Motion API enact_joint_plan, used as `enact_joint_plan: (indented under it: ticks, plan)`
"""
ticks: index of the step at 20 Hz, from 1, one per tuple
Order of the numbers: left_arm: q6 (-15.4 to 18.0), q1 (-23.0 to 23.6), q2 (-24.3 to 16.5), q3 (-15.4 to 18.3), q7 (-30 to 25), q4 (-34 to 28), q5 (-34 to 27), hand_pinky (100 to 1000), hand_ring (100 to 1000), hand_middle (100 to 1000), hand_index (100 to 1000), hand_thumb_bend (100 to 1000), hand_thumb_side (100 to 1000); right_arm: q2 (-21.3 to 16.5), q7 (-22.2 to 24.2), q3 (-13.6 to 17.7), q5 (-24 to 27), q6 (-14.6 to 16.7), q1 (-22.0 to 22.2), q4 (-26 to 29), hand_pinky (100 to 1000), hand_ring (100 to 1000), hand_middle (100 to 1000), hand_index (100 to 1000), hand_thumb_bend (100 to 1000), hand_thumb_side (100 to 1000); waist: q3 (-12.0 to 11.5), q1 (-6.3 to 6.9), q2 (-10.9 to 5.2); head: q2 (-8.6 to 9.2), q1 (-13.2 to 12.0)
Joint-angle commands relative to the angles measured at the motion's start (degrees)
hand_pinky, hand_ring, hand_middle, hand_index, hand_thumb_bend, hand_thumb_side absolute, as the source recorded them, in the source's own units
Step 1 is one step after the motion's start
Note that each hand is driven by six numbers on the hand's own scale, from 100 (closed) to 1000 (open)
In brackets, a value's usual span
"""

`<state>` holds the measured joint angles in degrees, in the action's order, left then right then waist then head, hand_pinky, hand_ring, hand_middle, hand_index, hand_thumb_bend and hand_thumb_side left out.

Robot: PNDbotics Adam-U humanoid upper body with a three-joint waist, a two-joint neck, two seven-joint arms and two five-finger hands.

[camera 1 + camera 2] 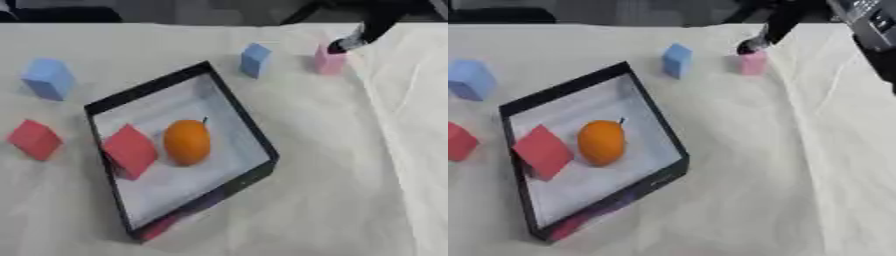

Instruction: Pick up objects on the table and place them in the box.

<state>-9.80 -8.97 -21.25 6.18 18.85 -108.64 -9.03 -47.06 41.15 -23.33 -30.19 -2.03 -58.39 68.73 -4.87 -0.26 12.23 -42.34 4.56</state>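
Our right hand [348,44] reaches in from one o'clock, its tip above the pink block [330,62] near the surface's [350,190] far edge; we cannot tell its fingers' state. The black-rimmed box [254,130] at centre holds an orange [186,142] and a red block [130,150]. Open cloth lies at three to five o'clock, with blue blocks [255,60] and another red one [34,139] outside the box.

Box [229,102]: centre of table [350,190]; an orange [186,142] and a block [129,151] are contained. Two blocks are placed left, two behind it.
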Motion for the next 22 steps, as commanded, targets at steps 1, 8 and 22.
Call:
enact_joint_plan:
  ticks: [1, 8, 22]
  plan:
    - [0.1, -0.8, -2.0, 0.6, 0.2, -1.2, 0.2, 915, 849, 851, 895, 522, 785, -2.1, -0.7, 2.8, -2.4, 2.9, -0.8, -4.8, 907, 915, 866, 915, 521, 335, -0.3, 0.59, 0.28, 1.33, 0.4]
    - [0.1, -2.0, -2.4, 0.4, 0.0, -1.7, 0.3, 916, 849, 851, 895, 520, 786, -1.4, -1.0, 5.9, -4.7, 8.4, -1.3, -12.1, 918, 929, 881, 919, 555, 271, -1.9, 0.25, 1.96, 3.84, 1.4]
    - [0.0, -4.4, -3.1, 0.1, -0.3, -2.5, 0.6, 917, 849, 851, 895, 515, 789, 1.4, -5.1, 10.0, -11.2, 12.7, -3.6, -19.2, 920, 928, 883, 919, 548, 243, -6.3, -0.55, 5.68, 8.07, 4.4]
